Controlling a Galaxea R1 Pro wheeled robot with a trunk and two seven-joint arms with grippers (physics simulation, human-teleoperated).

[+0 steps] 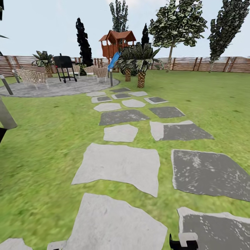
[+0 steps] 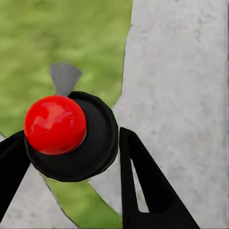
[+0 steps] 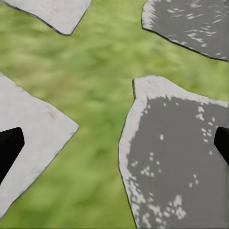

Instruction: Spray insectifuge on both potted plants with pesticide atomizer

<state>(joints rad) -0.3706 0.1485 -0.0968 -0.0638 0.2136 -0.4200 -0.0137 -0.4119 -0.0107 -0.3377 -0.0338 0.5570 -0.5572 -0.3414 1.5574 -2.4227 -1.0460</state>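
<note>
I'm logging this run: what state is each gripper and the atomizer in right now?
left gripper: shut on the atomizer, a finger on each side.
atomizer: held, red top toward the camera, above grass and stepping stones.
right gripper: open, empty, over lawn and stones.

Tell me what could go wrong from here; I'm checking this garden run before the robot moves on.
1. The left gripper holds the round black, red-capped object between its fingers; a jolt over uneven stepping stones could loosen it.
2. No small potted rosettes are visible ahead, so the robot might mistake the palm for a target.
</note>
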